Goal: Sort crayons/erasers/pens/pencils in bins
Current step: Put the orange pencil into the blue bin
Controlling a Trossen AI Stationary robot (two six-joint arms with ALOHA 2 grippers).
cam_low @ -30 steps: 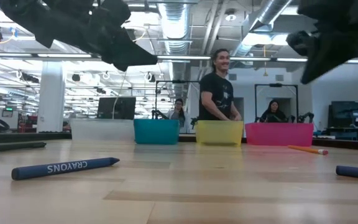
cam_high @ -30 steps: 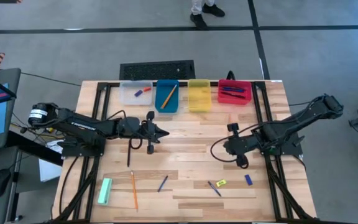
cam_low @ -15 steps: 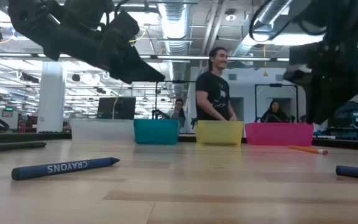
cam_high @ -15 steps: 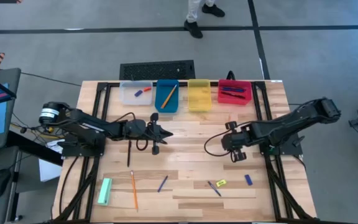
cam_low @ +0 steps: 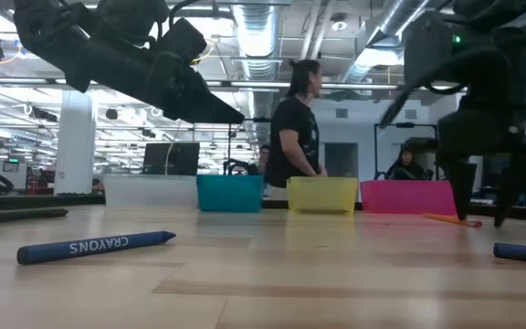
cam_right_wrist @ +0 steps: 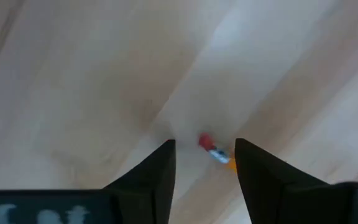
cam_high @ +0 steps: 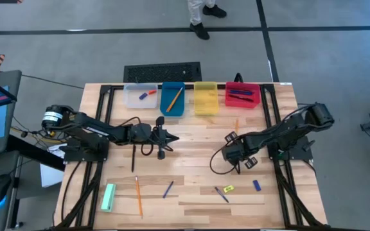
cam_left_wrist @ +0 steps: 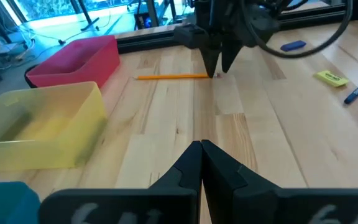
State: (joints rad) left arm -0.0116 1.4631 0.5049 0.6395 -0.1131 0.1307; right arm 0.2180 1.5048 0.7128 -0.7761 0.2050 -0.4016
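Observation:
An orange pencil (cam_left_wrist: 173, 77) lies flat on the table in front of the red bin (cam_high: 242, 95). My right gripper (cam_right_wrist: 204, 155) points down over it, open. One finger stands on either side of the pencil's red eraser end (cam_right_wrist: 211, 147), and neither finger touches it. The low view shows the same gripper (cam_low: 484, 206) just above the pencil (cam_low: 450, 219). My left gripper (cam_left_wrist: 201, 149) hangs shut and empty over the table's middle left (cam_high: 172, 136). The clear bin (cam_high: 140, 95), blue bin (cam_high: 173, 98) and yellow bin (cam_high: 205, 97) line the far edge.
Spread over the near half of the table are a black pen (cam_high: 133, 158), a second pencil (cam_high: 137, 196), a green block (cam_high: 108, 197), a blue crayon (cam_high: 168, 189), a dark pen (cam_high: 221, 194), a yellow eraser (cam_high: 229, 188) and a blue eraser (cam_high: 257, 185). A person stands beyond the bins.
My right gripper has come down toward the pencil and a little toward the table's left. It has tipped from a slant to pointing nearly straight down, and it has opened. My left gripper has sunk slightly and then kept still.

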